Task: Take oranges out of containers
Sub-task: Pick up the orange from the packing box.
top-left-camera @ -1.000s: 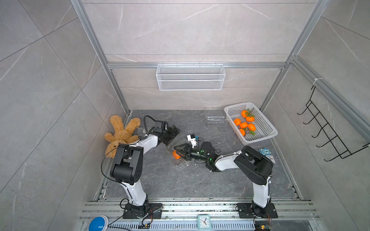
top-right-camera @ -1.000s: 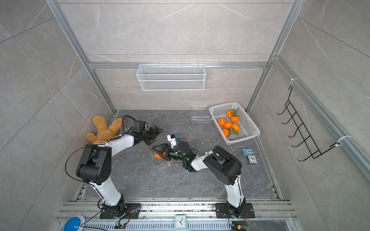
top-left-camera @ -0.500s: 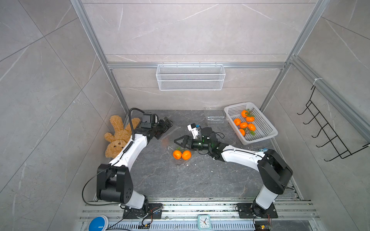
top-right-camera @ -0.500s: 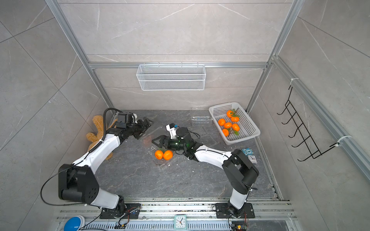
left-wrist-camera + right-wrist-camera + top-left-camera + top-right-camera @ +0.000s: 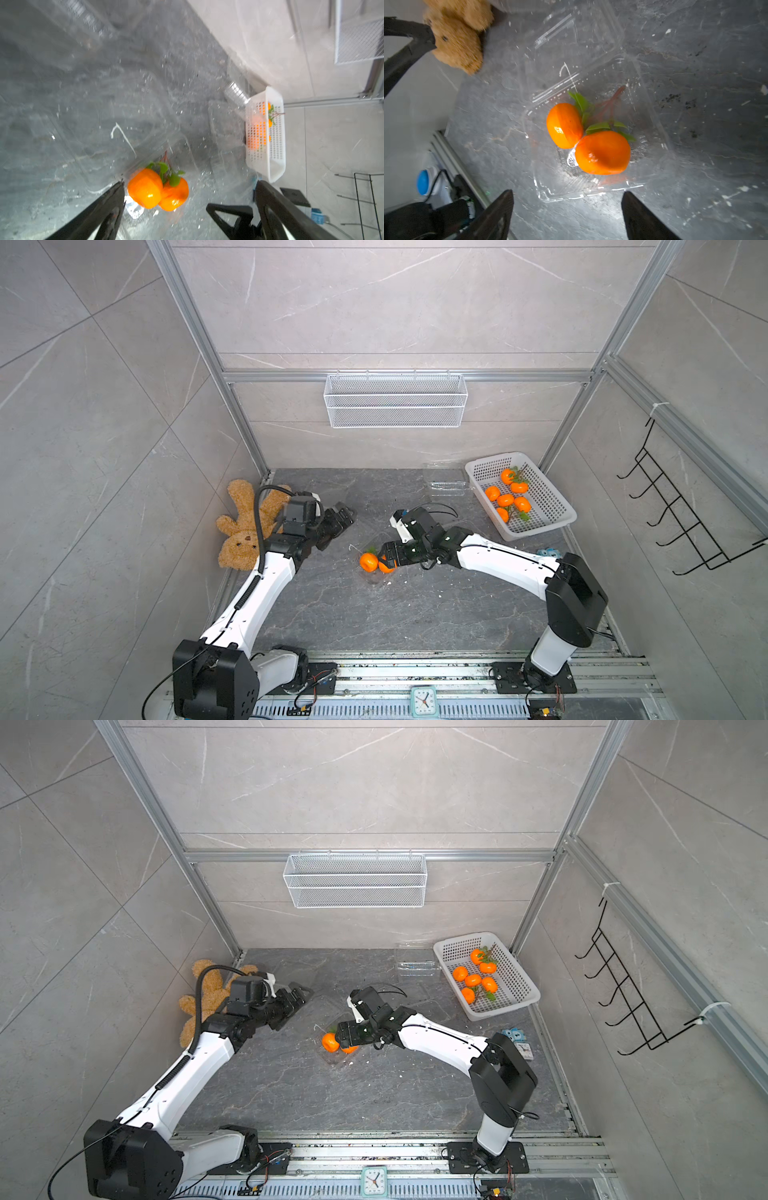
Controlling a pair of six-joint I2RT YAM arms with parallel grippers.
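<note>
Both arms are pretty much twins: glossy white shells on the long links, chunky black joint housings, black base plates. The left arm (image 5: 270, 585) has a fat ribbed black cable (image 5: 258, 526) looping off it, while the right arm (image 5: 500, 562) just has thin black wires. The fingers (image 5: 497, 218) are matte black wedges.

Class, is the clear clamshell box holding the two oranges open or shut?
Open: the clamshell box has its lid folded back flat; both oranges sit uncovered.

A robot lab test cell: aluminium frame (image 5: 407, 376), grey tile walls (image 5: 395, 302), and at 6 o'clock a mounting rail (image 5: 415, 668) carrying the left arm (image 5: 266, 585) and right arm (image 5: 507, 562).
</note>
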